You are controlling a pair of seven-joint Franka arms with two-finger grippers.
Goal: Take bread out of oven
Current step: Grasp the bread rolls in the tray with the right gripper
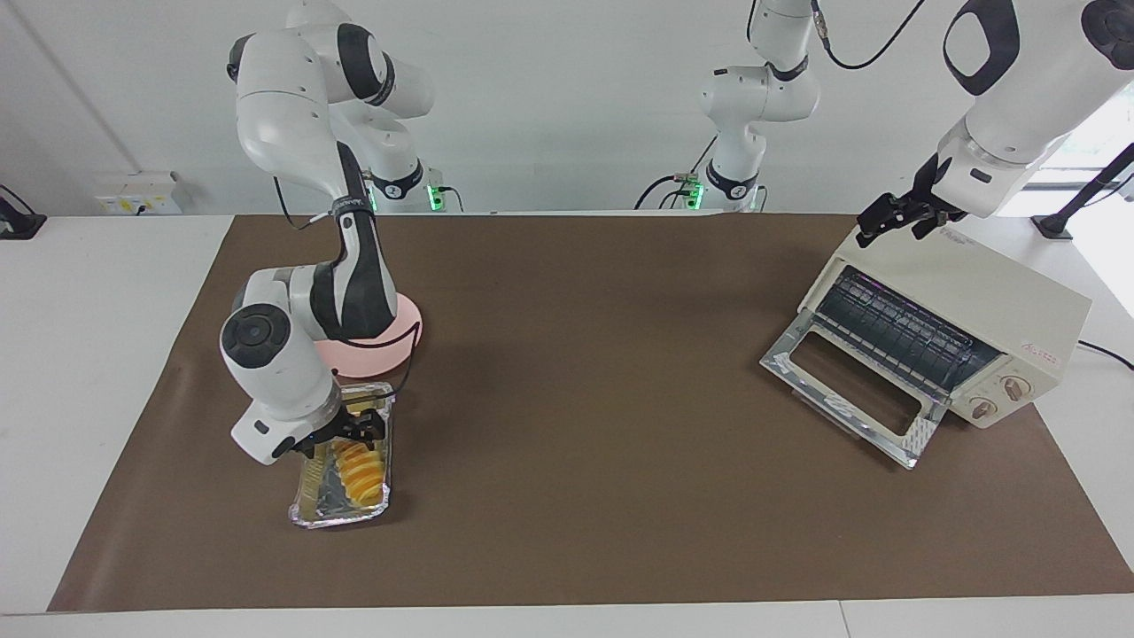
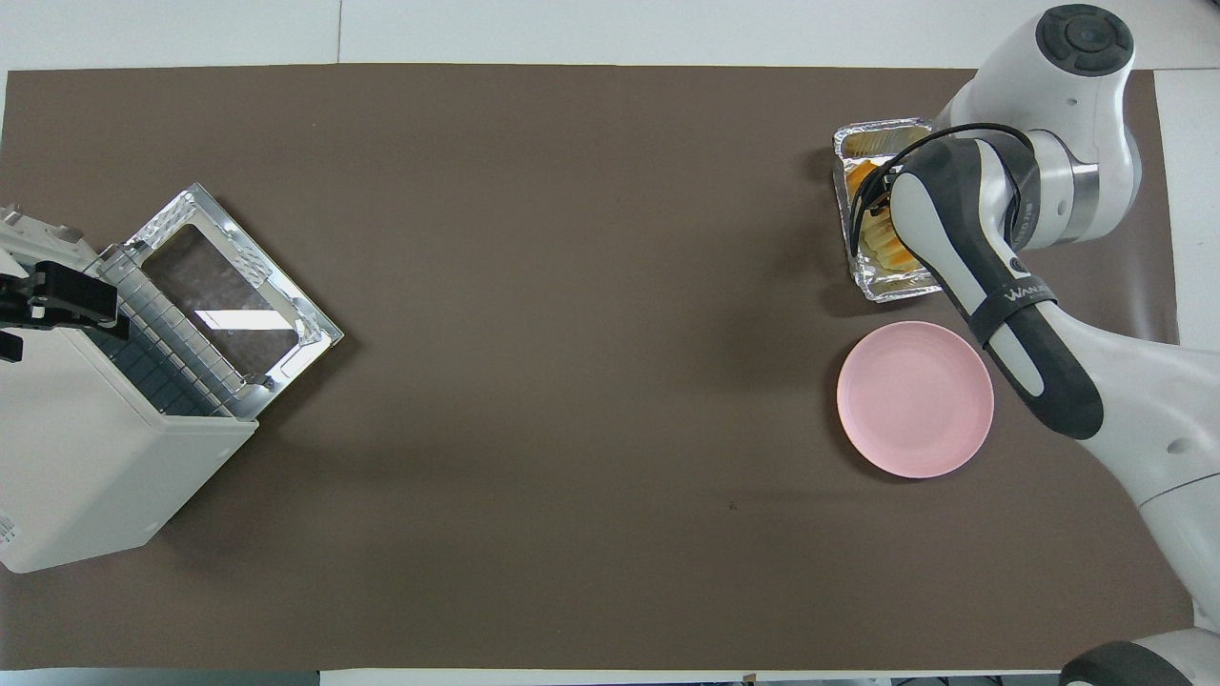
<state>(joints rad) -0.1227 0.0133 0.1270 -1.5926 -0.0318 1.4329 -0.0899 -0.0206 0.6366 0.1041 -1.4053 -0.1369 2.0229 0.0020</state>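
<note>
The bread (image 1: 361,470), a golden ridged loaf, lies in a crinkled foil tray (image 1: 312,512) toward the right arm's end of the table. My right gripper (image 1: 359,431) is low over the end of the bread nearer the robots. In the overhead view the right arm covers part of the bread (image 2: 882,251) and the tray (image 2: 882,136). The cream-white oven (image 1: 1001,292) stands at the left arm's end with its glass door (image 1: 850,390) folded down open; no bread shows on its wire rack. My left gripper (image 1: 895,217) rests at the oven's top corner (image 2: 57,300).
A round pink plate (image 1: 406,341) lies beside the foil tray, nearer the robots, partly hidden by the right arm; it shows whole in the overhead view (image 2: 915,400). A brown mat (image 1: 585,354) covers the table.
</note>
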